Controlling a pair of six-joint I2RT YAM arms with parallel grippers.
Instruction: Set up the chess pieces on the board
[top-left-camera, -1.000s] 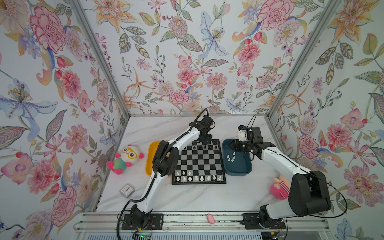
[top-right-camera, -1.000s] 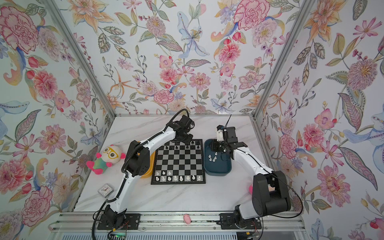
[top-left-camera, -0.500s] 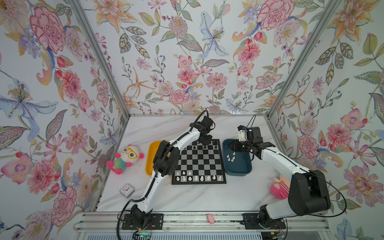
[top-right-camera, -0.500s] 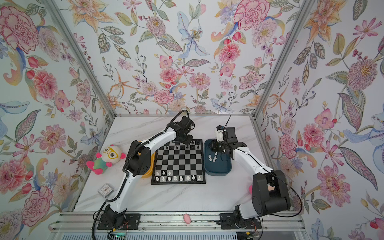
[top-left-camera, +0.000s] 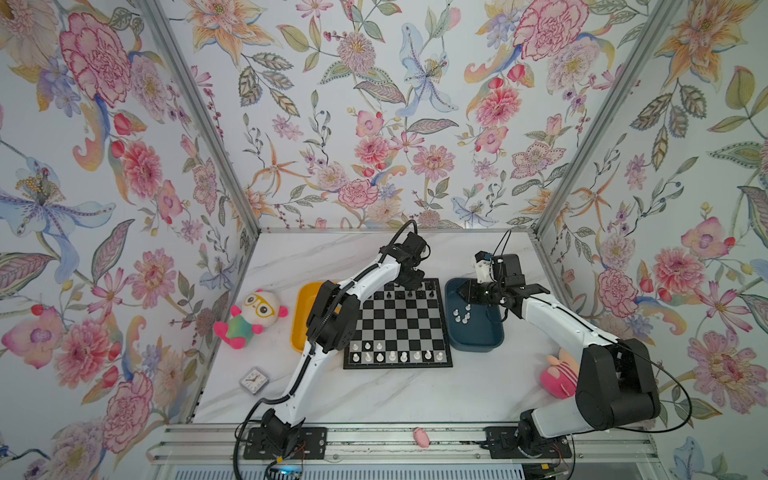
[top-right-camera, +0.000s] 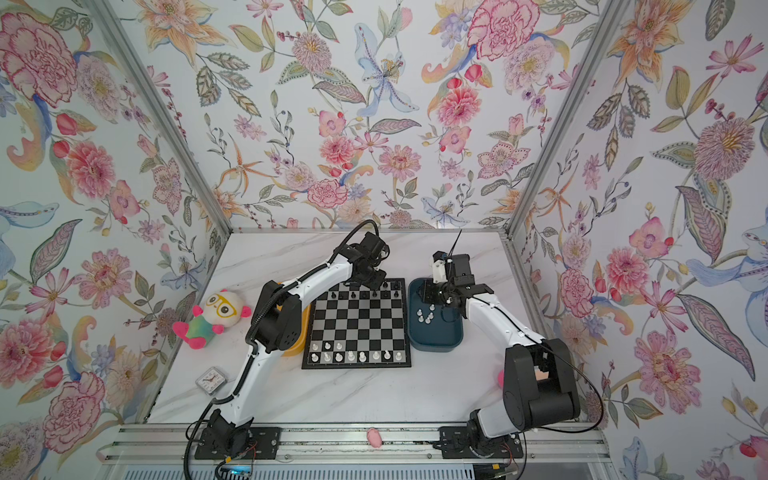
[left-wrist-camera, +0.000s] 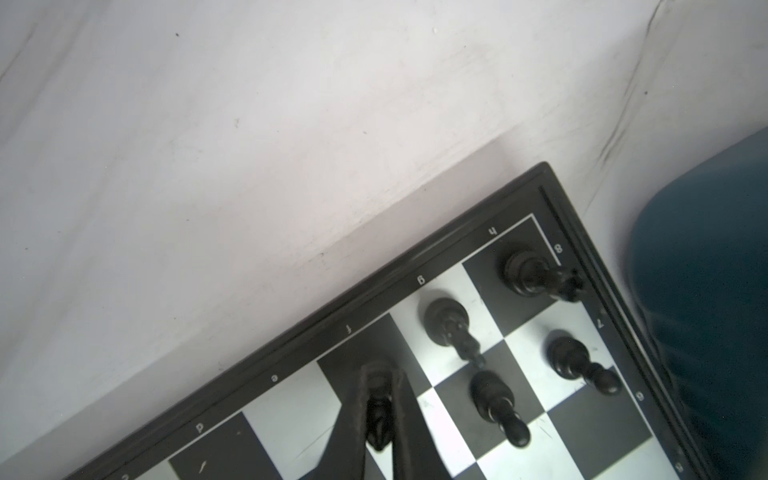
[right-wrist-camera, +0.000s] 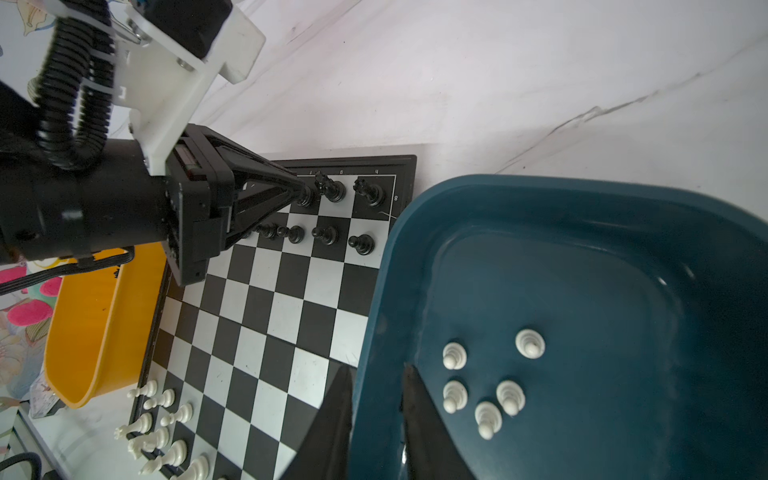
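Neither arm has shifted noticeably since a second ago. The left end effector (left-wrist-camera: 380, 374) remains low over the far edge of the board (top-left-camera: 399, 328), and the right one remains at the tray.

The left wrist view shows the left end effector's fingers (left-wrist-camera: 357, 407) pressed together on a small black piece (left-wrist-camera: 377, 419), over the dark square lettered f in the far row. Whether its base rests on the square cannot be told. Beside it, other black pieces (left-wrist-camera: 528, 274) stand upright on the two far rows towards the corner of the board.

The right end effector (right-wrist-camera: 378, 370) has its fingers apart and holds nothing. They straddle the rim of the dark blue tray (right-wrist-camera: 582, 195), which sits on the desk (top-left-camera: 374, 399) just beside the board's right edge. Five white pieces (right-wrist-camera: 510, 397) stand grouped inside this tray, near the fingers but not touching them.

In both top views more white chessmen (top-left-camera: 392, 356) line the two rows nearest the robot. A yellow tray (top-left-camera: 305, 307) lies against the board's left side, partly hidden by the left arm.
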